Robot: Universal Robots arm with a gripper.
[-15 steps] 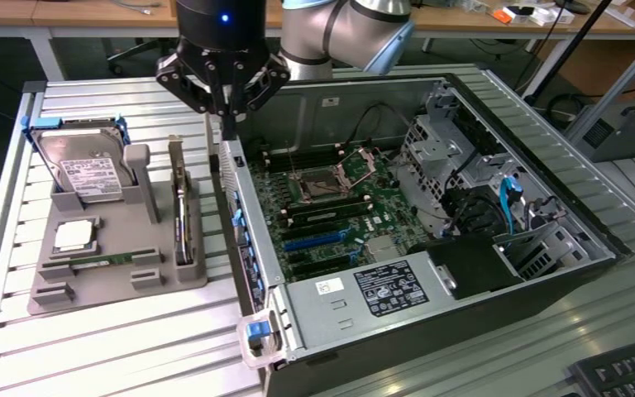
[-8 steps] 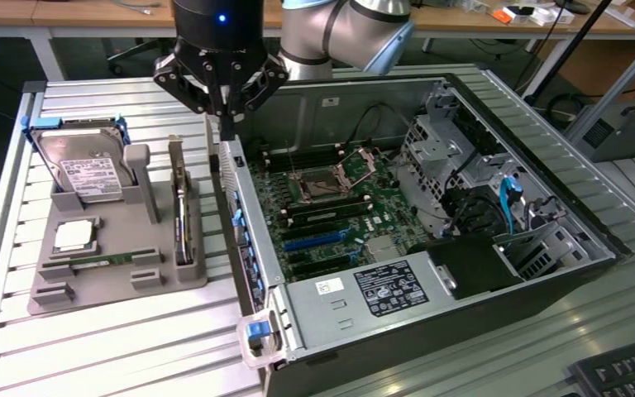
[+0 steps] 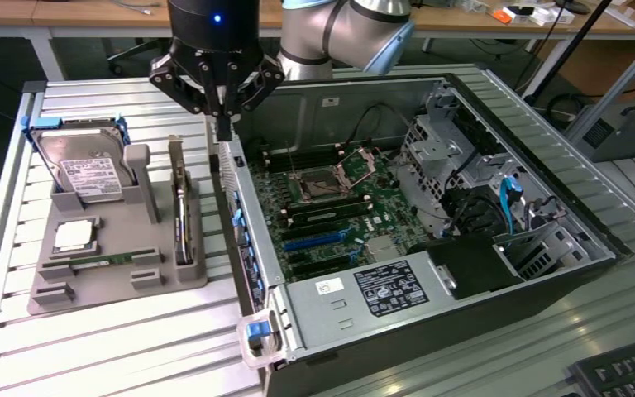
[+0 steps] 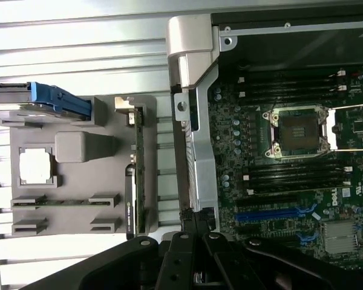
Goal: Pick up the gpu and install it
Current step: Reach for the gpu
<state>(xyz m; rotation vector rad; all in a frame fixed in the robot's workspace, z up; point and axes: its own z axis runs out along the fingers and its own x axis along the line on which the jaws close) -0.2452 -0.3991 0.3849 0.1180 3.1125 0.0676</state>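
The gpu is a thin dark card standing on its edge in a slot of the grey holder, at the exterior view's left of the open computer case. In the wrist view the gpu shows edge-on beside the case's rear wall. My gripper hangs above that rear wall, to the exterior view's right of the card and well above it. Its fingers are shut together with nothing between them. The gripper sits over the case's metal edge. Blue card slots lie bare on the motherboard.
The holder also carries a silver hard drive in a blue caddy, a CPU and a green RAM stick. Inside the case are the CPU socket, the power supply and drive cages. A keyboard lies near the front corner.
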